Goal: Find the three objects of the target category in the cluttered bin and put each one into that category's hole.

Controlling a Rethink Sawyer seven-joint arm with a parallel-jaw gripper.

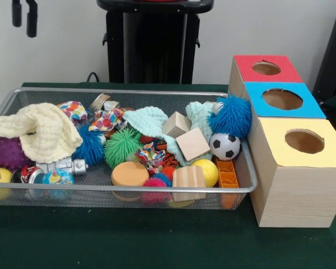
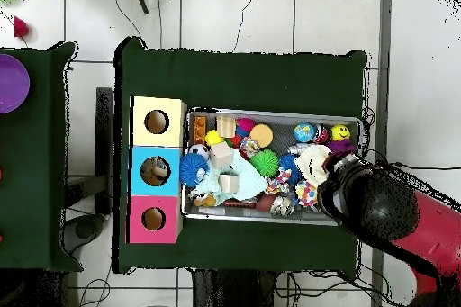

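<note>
The black two-fingered claw (image 1: 23, 17) hangs spread and empty above the wire-mesh bin's (image 1: 157, 189) end on the green bench (image 1: 101, 241), likely poised to search. The target category is unclear; wooden blocks (image 1: 192, 143) lie near the three-holed wooden box (image 1: 294, 185).

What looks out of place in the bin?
Only the cream cloth: it appears to drape over the mesh bin's end rim, at the front view's left. Other items sit inside.
</note>
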